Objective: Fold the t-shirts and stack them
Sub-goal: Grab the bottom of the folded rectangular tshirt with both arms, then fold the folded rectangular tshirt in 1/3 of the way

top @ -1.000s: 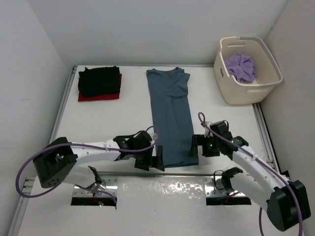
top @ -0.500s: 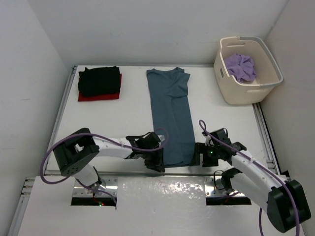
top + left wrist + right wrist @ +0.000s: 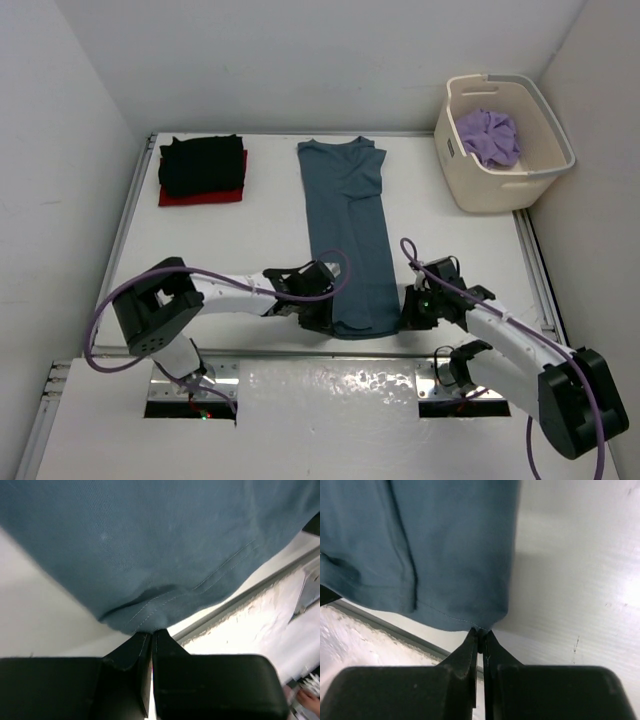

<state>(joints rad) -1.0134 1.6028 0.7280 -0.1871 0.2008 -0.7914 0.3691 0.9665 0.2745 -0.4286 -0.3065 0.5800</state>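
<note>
Clamping near corners of the teal t-shirt: left end effector, right end effector.

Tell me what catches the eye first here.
A teal t-shirt lies flat in the middle, its near hem corners pinched by the left gripper and right gripper. Far left, a folded black t-shirt sits on a red t-shirt; a lavender t-shirt lies in the basket far right.
</note>
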